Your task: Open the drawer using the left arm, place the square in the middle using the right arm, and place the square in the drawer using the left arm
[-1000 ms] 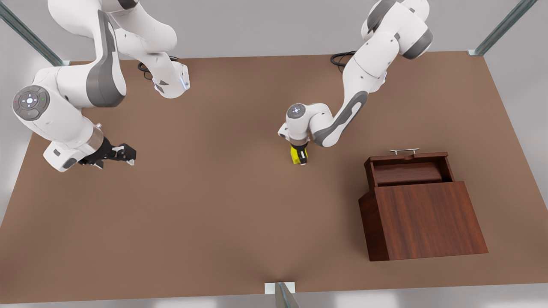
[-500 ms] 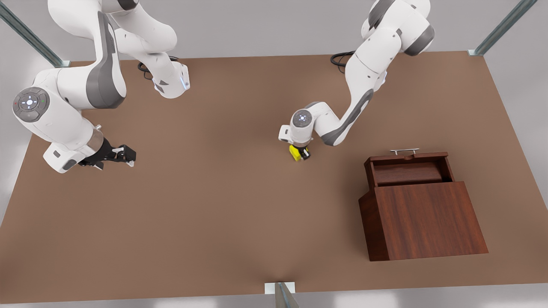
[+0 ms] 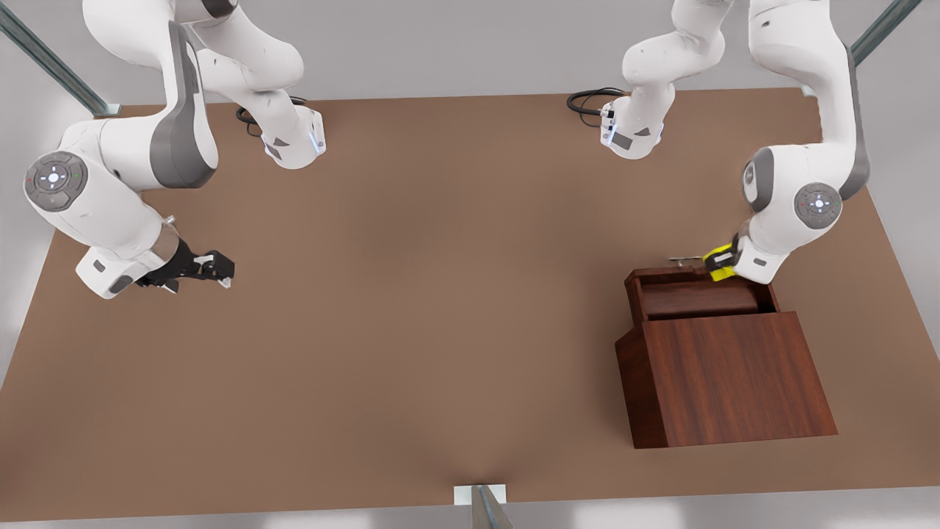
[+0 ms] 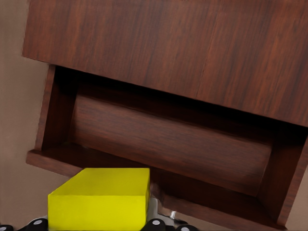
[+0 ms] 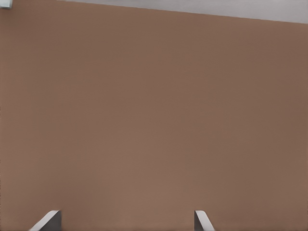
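Note:
The yellow square (image 3: 719, 260) hangs over the handle end of the open drawer (image 3: 698, 299), with my left gripper (image 3: 724, 267) shut on it at the front view's right. In the left wrist view the square (image 4: 98, 197) sits between the fingers, just outside the drawer's (image 4: 168, 142) front wall. The drawer stands pulled out of the slant-topped cabinet (image 3: 727, 382), and its silver handle (image 3: 684, 259) is partly hidden by the gripper. My right gripper (image 3: 219, 272) waits open at the front view's left, its fingers (image 5: 48, 221) spread above bare tabletop. The middle of the table (image 3: 470, 257) is bare.
The two arm bases (image 3: 294, 143) (image 3: 631, 136) stand at the table's far edge with black cables beside them. A metal bracket (image 3: 481, 496) sits at the near edge. Bare tabletop lies between the two arms.
My left gripper has carried the square from the table's middle to the front view's right, over the drawer's handle end. The right arm has barely moved.

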Controlling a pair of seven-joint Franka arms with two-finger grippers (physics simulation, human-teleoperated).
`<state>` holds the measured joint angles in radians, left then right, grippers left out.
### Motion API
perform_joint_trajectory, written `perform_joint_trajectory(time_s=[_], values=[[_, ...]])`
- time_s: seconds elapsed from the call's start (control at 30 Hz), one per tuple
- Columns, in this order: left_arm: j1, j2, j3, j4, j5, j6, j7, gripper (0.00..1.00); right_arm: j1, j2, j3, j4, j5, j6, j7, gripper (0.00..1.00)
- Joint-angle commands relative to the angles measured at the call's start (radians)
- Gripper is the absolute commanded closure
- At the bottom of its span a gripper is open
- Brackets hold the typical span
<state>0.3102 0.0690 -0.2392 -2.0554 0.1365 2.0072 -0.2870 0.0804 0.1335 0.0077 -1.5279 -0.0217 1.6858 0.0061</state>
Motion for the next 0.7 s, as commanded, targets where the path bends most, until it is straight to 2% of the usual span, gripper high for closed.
perform_joint_trajectory(time_s=[0.0,0.07,0.27,0.3,0.33,0.67], values=[[-0.138,0.006,0.004,0.000,-0.018,0.011,0.008,0.32,0.001,0.000,0.000,0.000,-0.001,0.000,0.000,0.00],[-0.059,0.049,0.006,0.000,-0.009,0.076,0.166,0.32,0.001,0.000,0.000,0.000,0.000,0.000,0.000,0.00],[-0.028,0.107,0.008,0.001,0.040,0.105,0.200,0.32,0.001,0.000,0.000,0.000,0.000,0.000,0.000,0.00],[-0.026,0.107,0.008,0.003,0.040,0.107,0.200,0.27,0.001,0.001,0.000,0.000,0.000,0.000,0.000,0.00],[-0.026,0.107,0.008,0.003,0.041,0.110,0.193,0.00,0.001,0.005,0.000,0.000,0.000,0.000,0.000,0.00],[-0.026,0.097,0.008,0.004,0.040,0.093,0.183,0.00,0.001,0.008,0.000,0.003,0.000,0.002,0.000,0.00]])
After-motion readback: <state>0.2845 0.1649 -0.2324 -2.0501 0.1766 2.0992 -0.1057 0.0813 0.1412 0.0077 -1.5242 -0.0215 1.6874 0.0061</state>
